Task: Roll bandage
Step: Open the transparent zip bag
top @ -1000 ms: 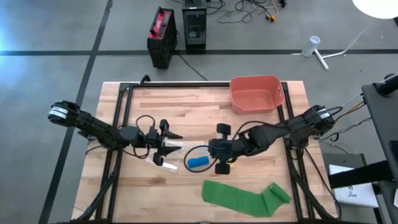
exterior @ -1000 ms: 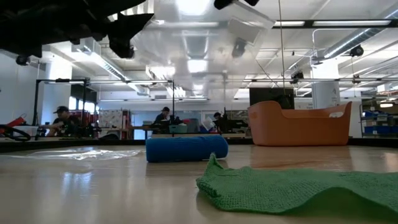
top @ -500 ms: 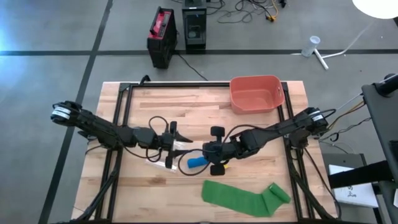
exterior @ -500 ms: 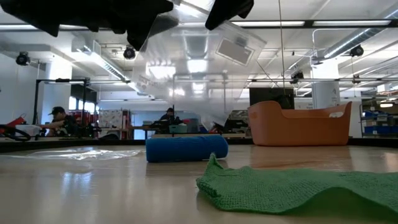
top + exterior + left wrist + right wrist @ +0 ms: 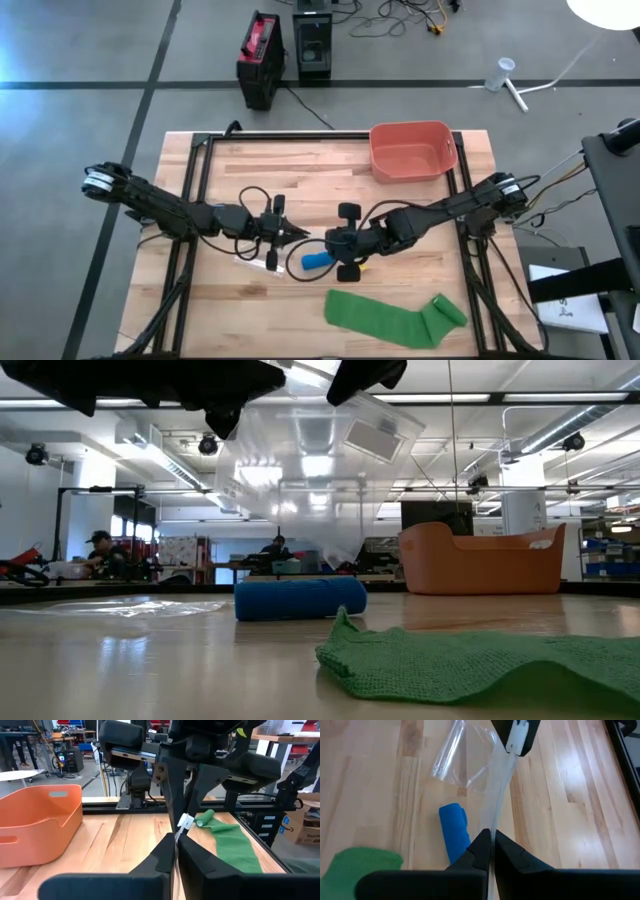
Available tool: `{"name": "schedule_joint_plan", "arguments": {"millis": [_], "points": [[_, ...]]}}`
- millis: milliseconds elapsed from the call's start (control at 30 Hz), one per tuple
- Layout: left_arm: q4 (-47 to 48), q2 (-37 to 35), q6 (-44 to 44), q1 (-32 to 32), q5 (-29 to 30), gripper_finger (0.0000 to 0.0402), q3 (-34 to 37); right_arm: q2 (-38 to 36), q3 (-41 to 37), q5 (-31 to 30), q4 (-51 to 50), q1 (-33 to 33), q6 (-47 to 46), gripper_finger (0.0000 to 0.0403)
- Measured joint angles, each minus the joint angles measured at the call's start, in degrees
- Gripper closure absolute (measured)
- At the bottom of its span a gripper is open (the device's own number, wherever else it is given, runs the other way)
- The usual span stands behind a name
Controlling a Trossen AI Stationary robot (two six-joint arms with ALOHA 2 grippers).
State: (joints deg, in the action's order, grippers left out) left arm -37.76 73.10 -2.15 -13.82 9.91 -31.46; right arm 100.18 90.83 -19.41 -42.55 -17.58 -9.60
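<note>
High view: left gripper (image 5: 290,233) and right gripper (image 5: 335,241) meet mid-table, each clamped on a clear plastic wrapper (image 5: 262,252); the blue rolled bandage (image 5: 317,261) lies just beneath.

Low view: the unrolled green knitted bandage (image 5: 480,660) lies nearest.

Wrist views: pull apart evenly, avoiding slipping.

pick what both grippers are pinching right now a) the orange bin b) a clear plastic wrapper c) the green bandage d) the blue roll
b: the left gripper and the right gripper are each shut on the clear plastic wrapper, held up between them, while the blue roll and green bandage lie on the table.
</note>
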Motion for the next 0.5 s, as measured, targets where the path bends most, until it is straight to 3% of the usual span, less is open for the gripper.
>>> {"name": "schedule_joint_plan", "arguments": {"millis": [333,500], "points": [[0.0,0.0,-0.5,-0.1,0.0,0.0401,0.0,-0.4,0.0,-0.1,11.4,0.0,0.7,0.0309],[0.1,0.0,-0.6,-0.2,0.0,0.0401,0.0,-0.3,0.0,-2.9,14.4,0.0,-0.5,0.0294]]}}
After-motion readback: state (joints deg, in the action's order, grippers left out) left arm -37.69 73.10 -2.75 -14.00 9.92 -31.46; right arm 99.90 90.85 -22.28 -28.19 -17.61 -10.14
